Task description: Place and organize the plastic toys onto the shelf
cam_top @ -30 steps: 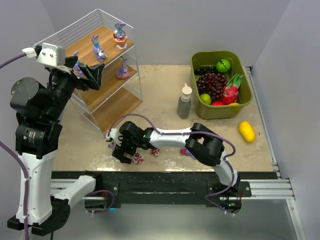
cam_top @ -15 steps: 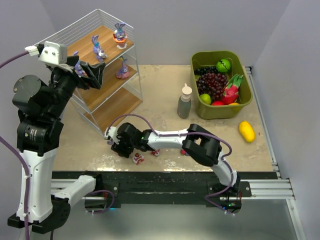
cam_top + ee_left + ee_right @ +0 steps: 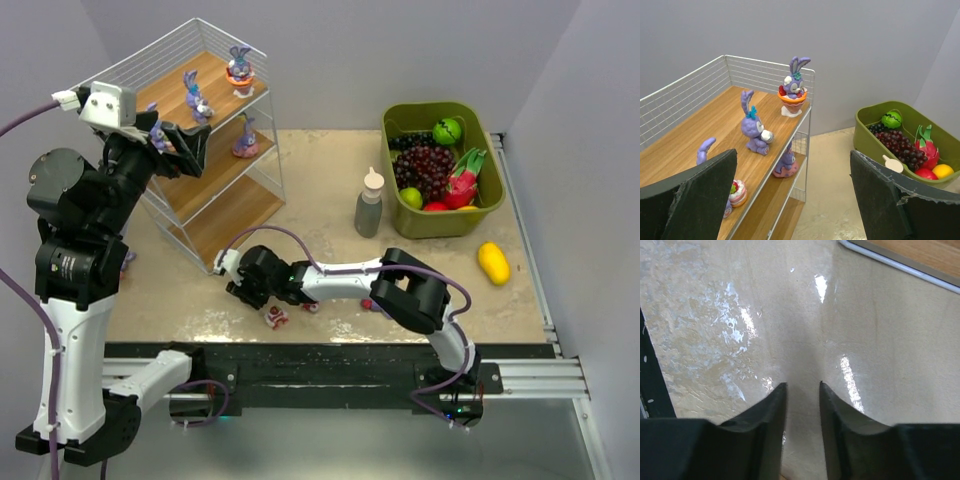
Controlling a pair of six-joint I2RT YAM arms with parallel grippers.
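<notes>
Pick-up step, lower centre: right gripper point(image 3: 803, 388) jaws nearly together, grip unclear, by 1 red-and-white plastic cake toy point(image 3: 275, 317). Left gripper point(image 3: 792, 165) gapes by white-wire wooden shelf point(image 3: 215, 80). Next: lift.

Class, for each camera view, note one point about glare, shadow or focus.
Right wrist: white glare streaks on the glossy table. Left wrist: the left hand is dark and soft-edged up close, the bunny on the shelf sharp. Top external: even light, mild sheen at the table's near edge.
</notes>
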